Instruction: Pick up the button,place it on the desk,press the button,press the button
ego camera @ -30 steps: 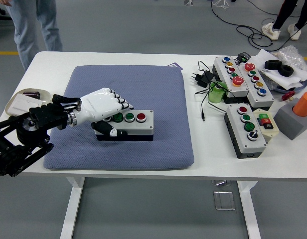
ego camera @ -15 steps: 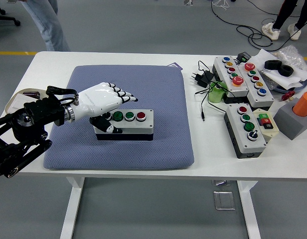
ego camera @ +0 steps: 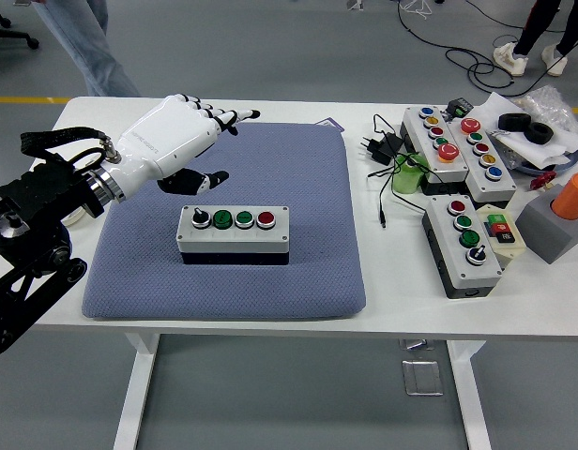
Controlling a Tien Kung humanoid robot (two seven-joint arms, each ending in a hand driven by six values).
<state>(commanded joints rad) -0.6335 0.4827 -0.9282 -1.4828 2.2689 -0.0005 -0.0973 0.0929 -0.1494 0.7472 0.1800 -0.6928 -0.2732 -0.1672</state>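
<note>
A grey button box [ego camera: 234, 232] with a black knob, two green buttons and a red button on top lies flat on the blue-grey pad [ego camera: 308, 178]. My left hand [ego camera: 197, 139], white with black finger joints, hovers above and behind the box's left end, apart from it. Its index finger points out, the others are curled, and they hold nothing. The right hand is out of view.
More button boxes [ego camera: 463, 245] [ego camera: 456, 147], a black plug with cable [ego camera: 382, 148], an orange cylinder on a grey block [ego camera: 559, 220] and tape rolls crowd the right of the table. A small tray [ego camera: 31, 195] lies at the left edge. A person's legs [ego camera: 78, 42] show behind the table.
My left hand has lifted up from the button box. The box stays on the pad.
</note>
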